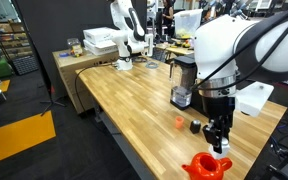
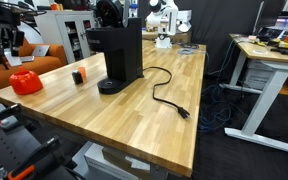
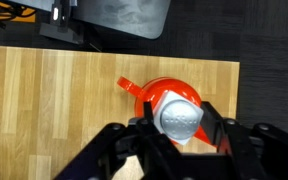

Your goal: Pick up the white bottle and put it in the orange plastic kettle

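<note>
In the wrist view my gripper (image 3: 180, 128) is shut on the white bottle (image 3: 178, 119), whose round end faces the camera. It hangs right over the orange plastic kettle (image 3: 152, 93), whose spout points down-right in that view. In an exterior view the gripper (image 1: 220, 143) hovers just above the kettle (image 1: 206, 166) near the table's front edge. The kettle also shows in an exterior view (image 2: 26, 82) at the table's left end. How close the bottle is to the kettle's opening I cannot tell.
A tall black coffee maker (image 1: 182, 85) (image 2: 119, 50) stands behind the kettle, its cable (image 2: 164, 95) trailing over the wooden table (image 1: 134, 100). A small orange object (image 1: 180, 122) and a small black bottle (image 1: 195, 126) lie between them. The table edge is close to the kettle.
</note>
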